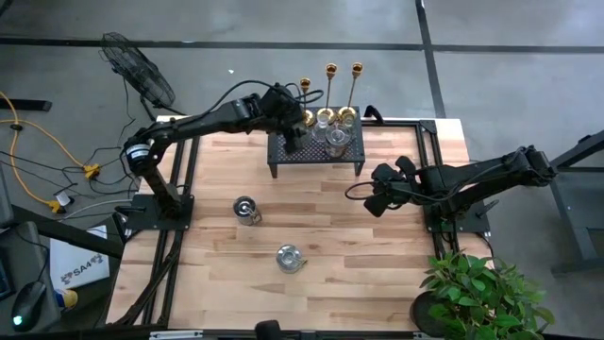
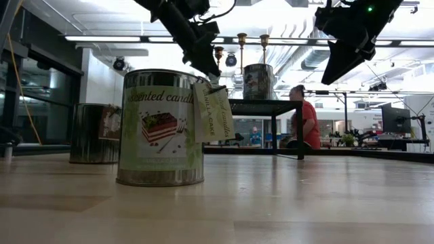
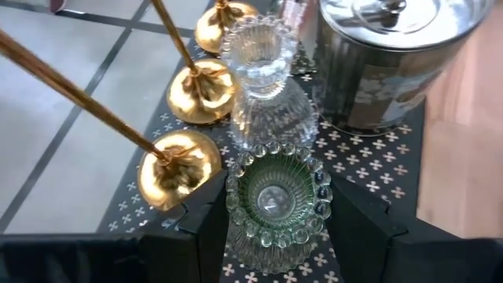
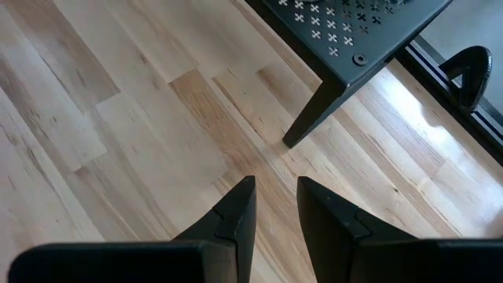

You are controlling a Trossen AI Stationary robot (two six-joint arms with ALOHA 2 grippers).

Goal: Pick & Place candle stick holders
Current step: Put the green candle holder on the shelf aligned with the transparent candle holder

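My left gripper [image 1: 294,140] covers part of the clear glass holders [image 1: 329,121] from above, so I cannot count them there. From my left wrist, the three brass stick holders [image 3: 179,169] run off the frame, and the tin [image 3: 393,59] is cropped.

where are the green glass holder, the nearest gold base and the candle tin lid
green glass holder [image 3: 277,198]: left wrist view, on its hollow centre
nearest gold base [image 3: 178,167]: left wrist view, on the round domed foot
candle tin lid [image 3: 393,14]: left wrist view, on the shiny top
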